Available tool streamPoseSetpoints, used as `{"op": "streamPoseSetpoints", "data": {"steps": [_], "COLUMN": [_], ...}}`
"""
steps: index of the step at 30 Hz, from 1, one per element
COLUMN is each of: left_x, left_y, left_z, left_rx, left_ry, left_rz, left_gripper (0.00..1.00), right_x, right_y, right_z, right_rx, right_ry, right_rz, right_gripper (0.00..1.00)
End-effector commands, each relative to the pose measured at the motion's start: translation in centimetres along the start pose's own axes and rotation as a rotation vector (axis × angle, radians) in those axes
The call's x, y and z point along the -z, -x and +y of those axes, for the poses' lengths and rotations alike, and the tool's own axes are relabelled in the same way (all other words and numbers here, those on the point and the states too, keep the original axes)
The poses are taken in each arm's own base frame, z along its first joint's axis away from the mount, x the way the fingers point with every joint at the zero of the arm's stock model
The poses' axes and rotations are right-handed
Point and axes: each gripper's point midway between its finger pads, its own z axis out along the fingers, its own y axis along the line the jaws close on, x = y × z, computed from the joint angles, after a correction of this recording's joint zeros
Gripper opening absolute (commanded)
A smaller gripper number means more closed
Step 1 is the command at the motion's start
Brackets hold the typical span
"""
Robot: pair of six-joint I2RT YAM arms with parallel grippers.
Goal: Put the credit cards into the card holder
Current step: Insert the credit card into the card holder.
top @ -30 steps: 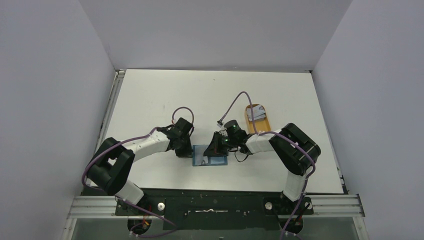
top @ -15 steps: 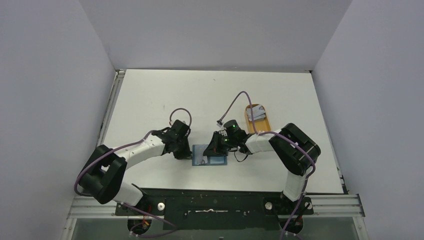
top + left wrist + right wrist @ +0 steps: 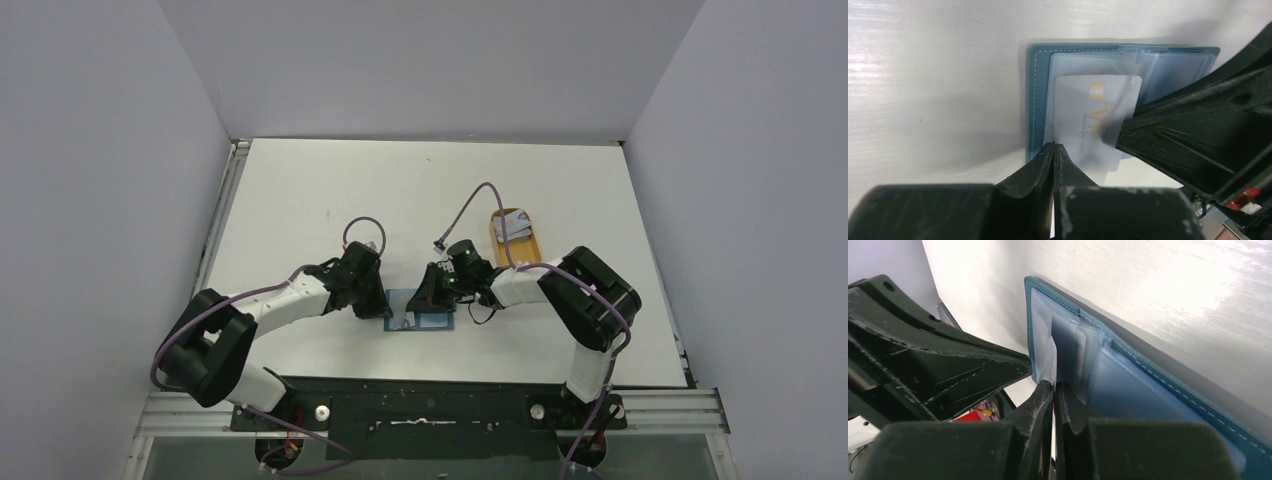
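Observation:
The teal-blue card holder (image 3: 440, 322) lies open on the white table between both arms, clear sleeves up (image 3: 1040, 100) (image 3: 1148, 390). A whitish credit card (image 3: 1088, 110) with gold lettering lies slanted over its sleeves, one end past the holder's edge. My right gripper (image 3: 428, 300) (image 3: 1053, 385) is shut on that card's edge (image 3: 1048, 357); its black fingers (image 3: 1188, 140) show in the left wrist view. My left gripper (image 3: 385, 308) (image 3: 1054, 146) is shut with nothing in it, tips at the holder's side edge beside the card. More credit cards (image 3: 512, 225) lie at the back right.
An orange oval tray (image 3: 528, 252) holds the other cards, just behind the right forearm. Purple cables loop over both wrists. Grey walls close in the table on three sides, and a metal rail runs along the near edge.
My left arm has swung its elbow lower and leftwards, and its gripper has slid slightly closer to the holder's edge. The right arm and the card have not visibly moved.

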Motion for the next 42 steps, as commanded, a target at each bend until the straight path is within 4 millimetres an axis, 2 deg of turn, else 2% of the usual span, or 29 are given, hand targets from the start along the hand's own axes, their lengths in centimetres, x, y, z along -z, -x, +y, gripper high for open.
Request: {"op": "streamPoseSetpoints", "data": {"steps": [1,6,16,27,42], "left_x": [-1.0,-1.6,-1.7,-1.5,-1.5], "left_y": [0.1,-0.6,-0.9,-0.9,-1.0], "left_z": [-0.3,1.5,2.5,2.2,1.6], "left_rx": [0.022,0.035,0.041,0.039,0.043], "left_ry": [-0.016,0.056,0.093,0.076,0.047], "left_rz": [0.01,0.027,0.023,0.023,0.029], "left_gripper": [0.0,0.0,0.0,0.0,0.0], "right_x": [-0.3,0.0,0.8,1.1,-0.3], "right_y": [0.8,1.0,1.7,1.9,1.6], "right_z": [-1.4,-1.6,-1.9,-1.8,-1.1], "right_rx": [-0.003,-0.023,-0.056,-0.065,-0.05], "right_ry": [-0.072,-0.075,-0.08,-0.074,-0.069], "right_rz": [-0.046,-0.061,-0.095,-0.109,-0.077], "right_gripper": [0.0,0.0,0.0,0.0,0.0]}}
